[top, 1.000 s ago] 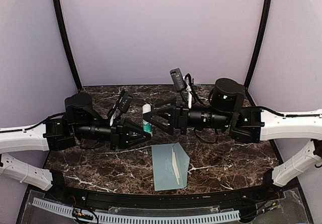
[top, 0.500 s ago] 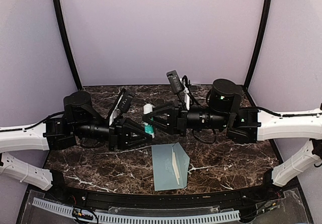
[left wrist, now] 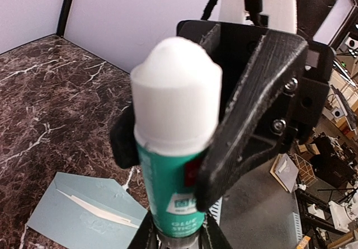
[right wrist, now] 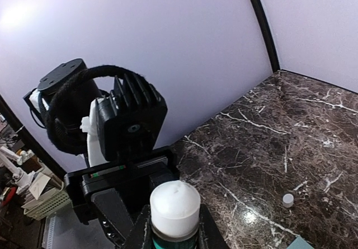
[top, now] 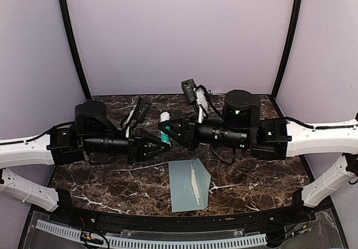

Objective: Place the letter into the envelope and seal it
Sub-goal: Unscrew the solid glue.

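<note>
Gripping the glue stick (left wrist: 173, 165) above the counter (top: 251, 176), my left tool (left wrist: 176, 235) clamps its teal body and my right tool (right wrist: 173, 229) pinches it near the white end. The envelope (top: 183, 190) lies flat below, flap open, a thin white strip (top: 196, 186) inside.

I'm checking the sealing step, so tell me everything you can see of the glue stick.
The glue stick is a small plastic-looking cylinder: teal body printed GLUE STICK, wide white collar, rounded white top. It stands upright in the air above the dark marble table, beyond the envelope. The left end effector grips its lower body. The right end effector is closed on it just under the white top. Nothing else touches it.
</note>
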You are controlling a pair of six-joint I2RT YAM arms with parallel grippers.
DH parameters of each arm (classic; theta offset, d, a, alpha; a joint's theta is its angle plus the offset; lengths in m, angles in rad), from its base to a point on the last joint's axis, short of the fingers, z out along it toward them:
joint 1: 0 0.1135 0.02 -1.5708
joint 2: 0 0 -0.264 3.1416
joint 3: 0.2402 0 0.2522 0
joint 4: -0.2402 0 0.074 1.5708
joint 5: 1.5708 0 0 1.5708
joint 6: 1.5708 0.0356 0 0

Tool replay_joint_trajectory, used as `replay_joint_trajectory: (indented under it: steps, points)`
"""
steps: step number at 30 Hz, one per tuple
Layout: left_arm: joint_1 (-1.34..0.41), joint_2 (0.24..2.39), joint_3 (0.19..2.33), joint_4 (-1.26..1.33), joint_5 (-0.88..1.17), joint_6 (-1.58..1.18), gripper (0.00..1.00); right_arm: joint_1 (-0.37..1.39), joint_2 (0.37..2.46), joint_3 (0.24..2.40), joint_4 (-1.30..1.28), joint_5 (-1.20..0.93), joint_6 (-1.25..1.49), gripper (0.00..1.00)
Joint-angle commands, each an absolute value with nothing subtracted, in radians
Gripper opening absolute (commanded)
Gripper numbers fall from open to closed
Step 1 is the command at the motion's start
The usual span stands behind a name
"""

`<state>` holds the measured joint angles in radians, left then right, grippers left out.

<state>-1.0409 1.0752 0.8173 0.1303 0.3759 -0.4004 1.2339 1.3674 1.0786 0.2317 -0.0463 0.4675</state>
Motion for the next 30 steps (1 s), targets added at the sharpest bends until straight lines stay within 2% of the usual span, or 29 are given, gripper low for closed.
replay_joint_trajectory:
  steps: [1, 4, 9, 22, 24, 25, 27, 30]
  points:
    - [-1.060, 1.093, 0.873, 0.069, 0.246, -0.347, 0.00, 1.296, 1.421, 1.177, 0.096, 0.267, 0.460, 0.04]
    - [-1.081, 1.103, 0.886, 0.049, 0.171, -0.347, 0.00, 1.323, 1.463, 1.230, 0.049, 0.381, 0.471, 0.04]
    - [-1.089, 1.081, 0.864, 0.062, 0.032, -0.371, 0.00, 1.342, 1.512, 1.270, 0.032, 0.451, 0.507, 0.03]
    - [-1.089, 1.070, 0.836, 0.109, 0.036, -0.405, 0.02, 1.345, 1.509, 1.276, 0.031, 0.514, 0.544, 0.07]
    - [-1.089, 1.053, 0.813, 0.141, 0.060, -0.413, 0.16, 1.338, 1.479, 1.248, 0.052, 0.502, 0.536, 0.09]
    - [-1.089, 1.036, 0.806, 0.166, 0.071, -0.415, 0.29, 1.330, 1.460, 1.227, 0.069, 0.476, 0.527, 0.09]
    - [-1.089, 1.010, 0.787, 0.198, 0.111, -0.424, 0.42, 1.302, 1.417, 1.175, 0.110, 0.421, 0.518, 0.09]
    - [-1.089, 0.990, 0.786, 0.208, 0.188, -0.436, 0.51, 1.247, 1.345, 1.083, 0.204, 0.281, 0.505, 0.10]
